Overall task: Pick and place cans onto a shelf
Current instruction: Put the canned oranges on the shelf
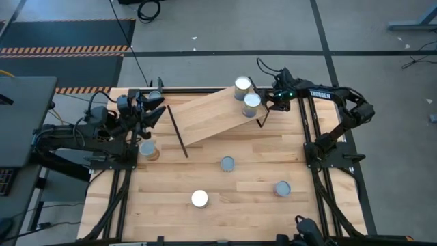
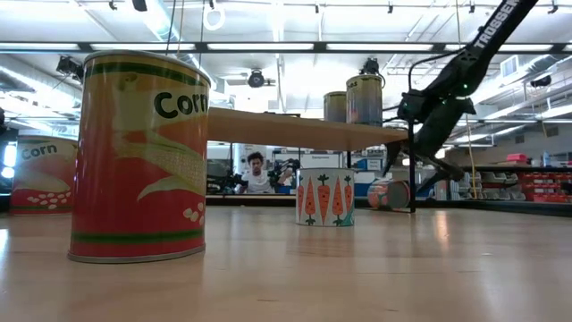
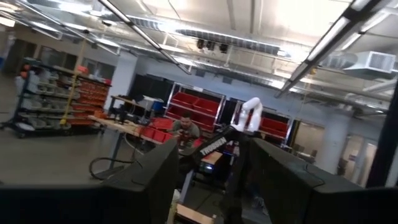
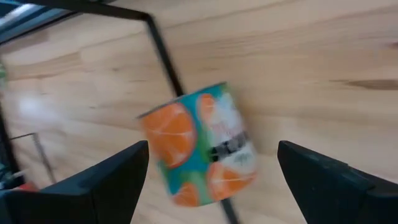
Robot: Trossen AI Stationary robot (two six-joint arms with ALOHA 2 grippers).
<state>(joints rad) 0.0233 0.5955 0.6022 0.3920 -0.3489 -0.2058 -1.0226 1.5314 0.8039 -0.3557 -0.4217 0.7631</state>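
The left pincer (image 1: 156,108) hangs at about nine o'clock on the wooden surface (image 1: 239,212), by the shelf's left end; its fingers (image 3: 146,180) are partly spread and hold nothing. Just below it a can with orange-tan sides (image 1: 147,149) stands on the surface. The shelf (image 1: 208,116) lies slanted across the back, from the left up toward one o'clock, and two cans (image 1: 243,86) stand on its right end, close together. In front of it stand a grey-topped can (image 1: 227,164) near the middle, a white-topped can (image 1: 199,199) at six o'clock and another can (image 1: 282,188) at four o'clock. The right pincer (image 1: 268,102) is at two o'clock, just beside the shelf's right end, spread wide and empty, and an orange-fruit can (image 4: 202,152) shows between its fingers (image 4: 115,180) farther off.
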